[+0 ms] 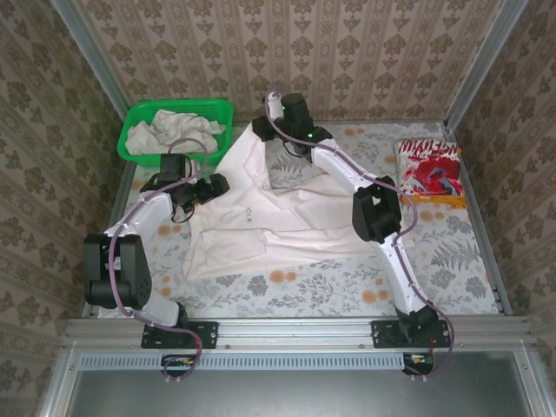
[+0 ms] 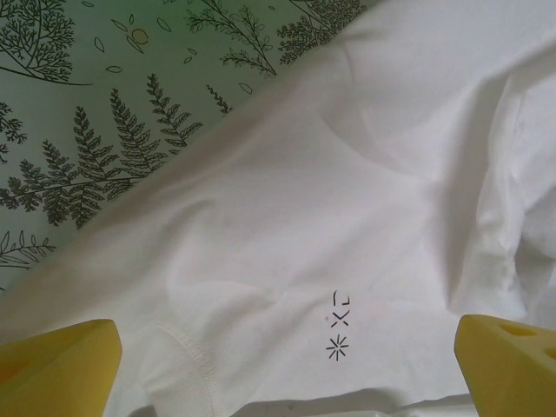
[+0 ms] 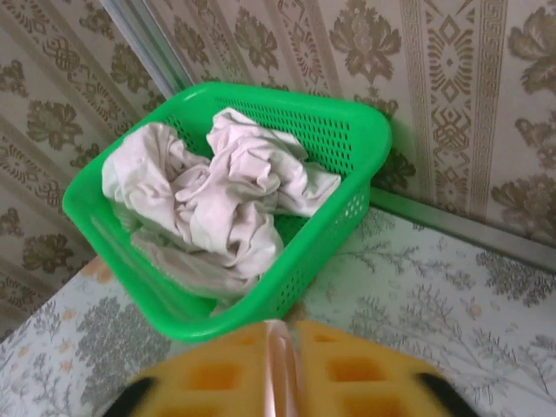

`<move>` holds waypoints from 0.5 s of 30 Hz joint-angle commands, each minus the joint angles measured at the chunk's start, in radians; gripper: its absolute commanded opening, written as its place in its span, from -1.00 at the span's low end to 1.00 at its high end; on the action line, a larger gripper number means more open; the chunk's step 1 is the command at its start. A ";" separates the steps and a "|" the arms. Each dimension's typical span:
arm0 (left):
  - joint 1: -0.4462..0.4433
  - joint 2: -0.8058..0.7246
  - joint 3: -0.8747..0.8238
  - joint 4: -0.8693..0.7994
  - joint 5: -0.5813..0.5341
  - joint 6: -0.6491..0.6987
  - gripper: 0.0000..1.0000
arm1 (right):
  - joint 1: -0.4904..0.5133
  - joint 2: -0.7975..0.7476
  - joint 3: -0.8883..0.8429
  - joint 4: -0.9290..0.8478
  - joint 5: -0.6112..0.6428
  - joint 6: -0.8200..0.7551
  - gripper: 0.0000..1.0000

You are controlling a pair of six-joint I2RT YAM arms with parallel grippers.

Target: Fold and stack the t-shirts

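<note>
An off-white t-shirt point(image 1: 261, 208) with a small dark chest print point(image 2: 339, 321) lies spread on the table. My left gripper point(image 1: 213, 187) hovers over its left side, wide open point(image 2: 282, 373), the yellow fingertips point(image 2: 56, 365) apart with the print between them. My right gripper point(image 1: 268, 117) is at the far back, shut point(image 3: 291, 347) on a thin fold of the t-shirt's far edge point(image 1: 259, 130), which is lifted off the table. A folded red-and-white patterned t-shirt point(image 1: 428, 169) lies at the right.
A green mesh basket point(image 1: 139, 117) at the back left holds crumpled off-white shirts point(image 3: 217, 191); its rim point(image 3: 365, 130) is just ahead of the right gripper. Patterned walls close in the back and sides. The tablecloth point(image 1: 347, 287) shows bare in front.
</note>
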 commanded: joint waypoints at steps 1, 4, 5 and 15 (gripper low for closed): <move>0.001 -0.023 0.026 -0.015 0.009 0.022 1.00 | -0.003 0.084 0.140 -0.106 -0.029 -0.009 0.00; 0.001 -0.022 0.028 -0.018 0.008 0.021 0.99 | -0.006 0.060 0.132 -0.122 0.007 -0.010 0.47; 0.000 -0.021 0.029 -0.017 0.009 0.018 1.00 | -0.007 0.034 0.106 -0.122 0.014 -0.015 0.50; -0.042 0.075 0.094 0.018 -0.018 -0.051 0.95 | -0.024 -0.325 -0.600 0.110 0.050 -0.059 0.51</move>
